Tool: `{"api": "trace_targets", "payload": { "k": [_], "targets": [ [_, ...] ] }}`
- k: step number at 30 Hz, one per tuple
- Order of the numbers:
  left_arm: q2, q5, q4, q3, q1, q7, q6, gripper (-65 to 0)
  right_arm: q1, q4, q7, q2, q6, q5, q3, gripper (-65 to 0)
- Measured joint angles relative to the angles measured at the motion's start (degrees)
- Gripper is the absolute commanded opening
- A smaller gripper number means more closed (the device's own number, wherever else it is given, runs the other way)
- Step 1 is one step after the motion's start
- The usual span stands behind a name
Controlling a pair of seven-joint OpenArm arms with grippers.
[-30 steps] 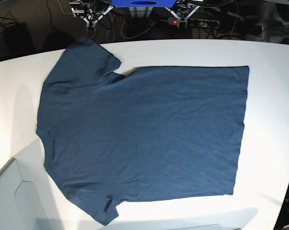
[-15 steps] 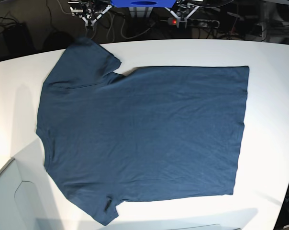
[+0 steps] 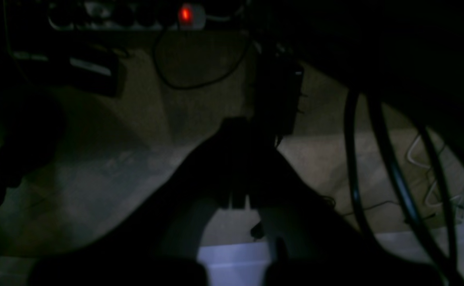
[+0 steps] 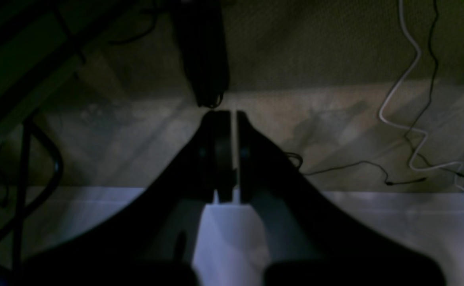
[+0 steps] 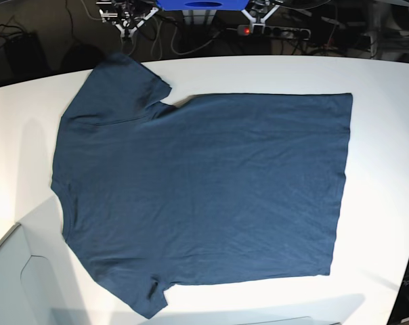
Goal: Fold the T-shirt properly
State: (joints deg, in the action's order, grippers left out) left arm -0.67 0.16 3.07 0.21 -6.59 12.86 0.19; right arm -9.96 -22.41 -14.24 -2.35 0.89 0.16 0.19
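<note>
Left hand [image 5: 259,8] edged up since earlier, T-shirt [image 5: 204,196] flat, unfolded on table [image 5: 380,135]

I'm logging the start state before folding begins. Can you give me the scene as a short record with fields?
item: T-shirt, dark navy, no print
state: spread flat, unfolded
orientation: neck toward base view's left, hem toward its right
surface: white table
left gripper: shut, holding nothing, off the shirt
right gripper: shut, holding nothing, off the shirt
folding: not yet begun
</note>
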Motion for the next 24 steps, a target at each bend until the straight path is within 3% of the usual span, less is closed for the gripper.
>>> {"api": "trace_targets", "payload": {
  "k": [4,21,24],
  "targets": [
    [-0.2,-0.2,5.3,-0.4,-3.0,0.1,0.0,-65.0,-7.2,-12.9,-0.5,-0.6,-0.5,0.0,-0.2,-65.0],
    [-6.6,-0.4,56.1,-0.4,-32.8,0.0,-0.4,-65.0,-34.9,-58.9,-1.2,-6.9,-0.8,-0.1,0.2,-65.0],
    [-7.5,-0.5,63.9,-0.7,-38.2,-1.1,0.4,-65.0,-38.5,-67.9,-6.4,-7.3,-0.8,-0.1,0.2,-65.0]
  ]
}}
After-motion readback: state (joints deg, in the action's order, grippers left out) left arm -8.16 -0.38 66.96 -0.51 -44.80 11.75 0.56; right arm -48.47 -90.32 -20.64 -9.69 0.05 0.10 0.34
